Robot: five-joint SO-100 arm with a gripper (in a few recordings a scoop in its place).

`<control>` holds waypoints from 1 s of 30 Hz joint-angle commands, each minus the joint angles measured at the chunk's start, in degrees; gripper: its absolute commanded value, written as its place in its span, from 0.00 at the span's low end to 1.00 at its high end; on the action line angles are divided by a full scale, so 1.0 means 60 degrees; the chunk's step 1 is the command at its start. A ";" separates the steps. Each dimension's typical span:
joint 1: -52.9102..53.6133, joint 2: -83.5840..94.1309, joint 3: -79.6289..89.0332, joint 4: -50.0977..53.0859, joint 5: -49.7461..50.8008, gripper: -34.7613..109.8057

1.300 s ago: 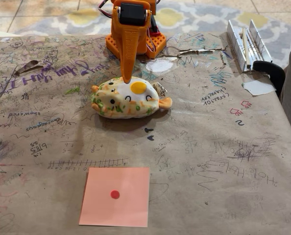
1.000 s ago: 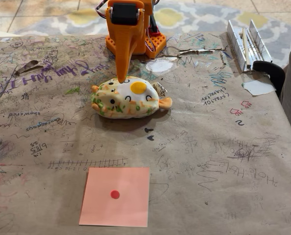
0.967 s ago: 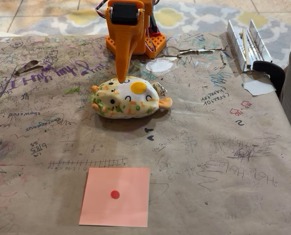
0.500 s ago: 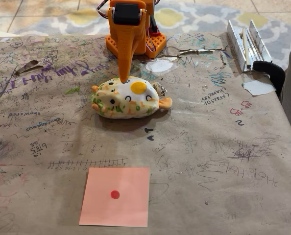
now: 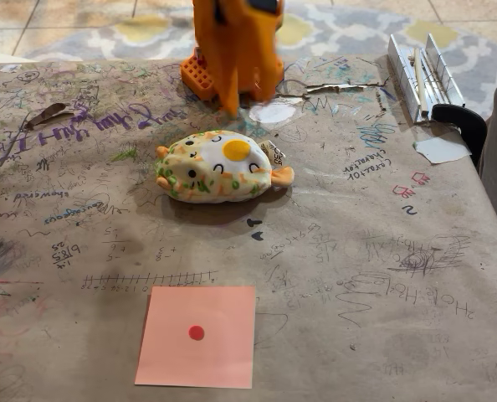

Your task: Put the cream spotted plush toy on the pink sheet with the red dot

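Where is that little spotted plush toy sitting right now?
In the fixed view the cream spotted plush toy lies on the scribbled table, left of centre, just in front of the orange arm's hand and well behind the pink sheet.

We see a brown, scribble-covered bench [image 5: 382,276]. On it lie the plush toy [image 5: 219,169] mid-bench, the pink sheet [image 5: 197,336] near the front edge, well apart, and a white paper scrap [image 5: 442,149] at right.

Bare scribbled tabletop [image 5: 357,276] lies open between the cream spotted plush toy [image 5: 219,169] and the pink sheet with the red dot [image 5: 197,336]. The only clutter, metal rails [image 5: 424,74] and a black clamp [image 5: 464,124], sits along the far right edge.
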 commanded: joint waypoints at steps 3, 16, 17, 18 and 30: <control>-0.0044 -0.1304 -0.2783 0.2813 -0.4146 0.45; 0.3589 -0.5083 -0.0645 -0.0396 -0.8071 0.46; 0.3677 -0.5405 -0.0513 -0.0806 -0.8130 0.46; 0.3721 -0.5728 -0.0410 -0.1143 -0.8159 0.46; 0.3003 -0.8218 0.0483 -0.3677 -0.6943 0.24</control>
